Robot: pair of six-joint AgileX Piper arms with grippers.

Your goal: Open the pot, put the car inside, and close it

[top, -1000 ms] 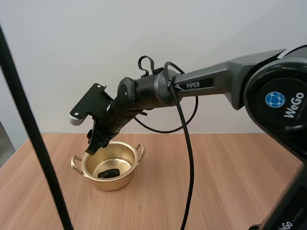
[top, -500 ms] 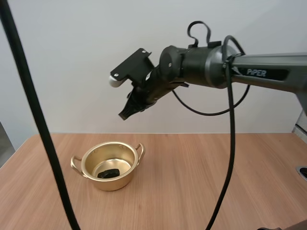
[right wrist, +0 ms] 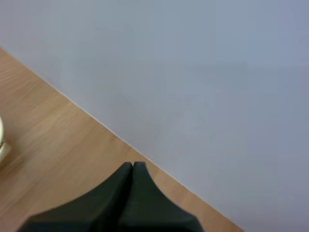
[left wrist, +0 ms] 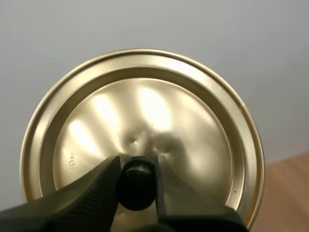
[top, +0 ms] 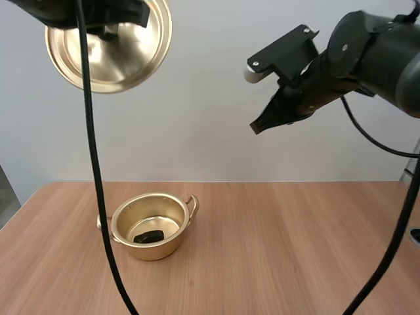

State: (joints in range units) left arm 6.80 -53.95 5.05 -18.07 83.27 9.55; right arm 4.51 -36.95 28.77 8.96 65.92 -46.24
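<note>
A golden pot (top: 152,231) stands lidless on the wooden table, left of the middle, with a small black car (top: 149,236) lying on its bottom. High above it, my left gripper (left wrist: 137,181) is shut on the black knob (left wrist: 136,187) of the golden lid (top: 121,49), which it holds tilted on edge in the air. My right gripper (top: 258,126) hangs high over the table's right half, its fingers (right wrist: 131,193) pressed together as one dark wedge with nothing between them.
The table (top: 295,249) is bare wood around the pot, with a plain wall behind its far edge. A sliver of the pot shows at the left edge of the right wrist view.
My right gripper has risen from over the pot, swung up and to the right, and shut. The lid held by my left gripper has come into the high view.
</note>
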